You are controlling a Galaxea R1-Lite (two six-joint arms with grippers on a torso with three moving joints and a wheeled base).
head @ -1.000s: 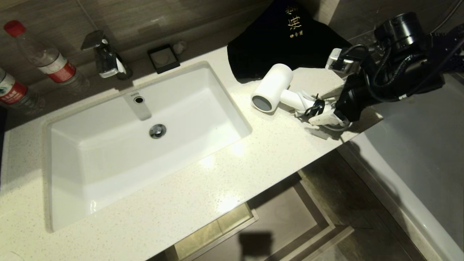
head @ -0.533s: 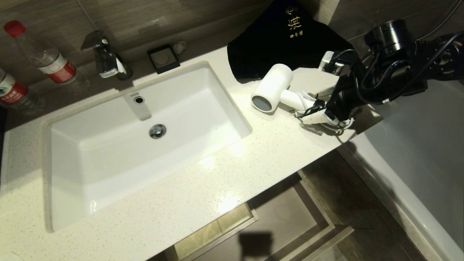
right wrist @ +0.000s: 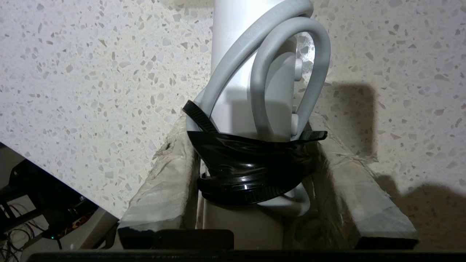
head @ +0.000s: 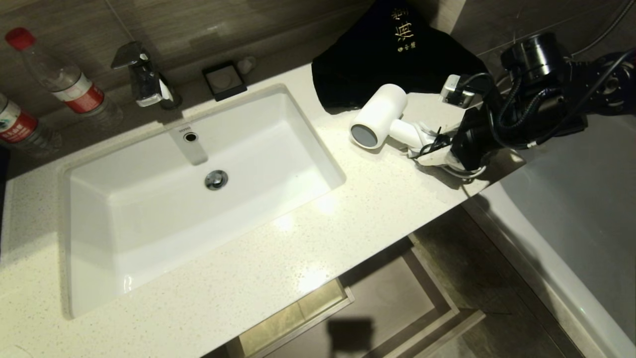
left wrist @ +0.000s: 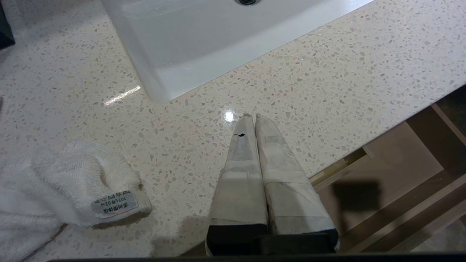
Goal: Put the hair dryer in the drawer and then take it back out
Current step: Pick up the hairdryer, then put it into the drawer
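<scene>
Gold characters, "海" legible, on black cloth (head: pixel 392 54) at countertop's back edge. Printed tag on white towel (left wrist: pixel 72 182), unreadable.

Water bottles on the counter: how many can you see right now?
2. One red-capped bottle stands at the back of the counter, left of the faucet. The second bottle sits beside it at the picture's left edge, partly cut off; more could be out of frame.
</scene>
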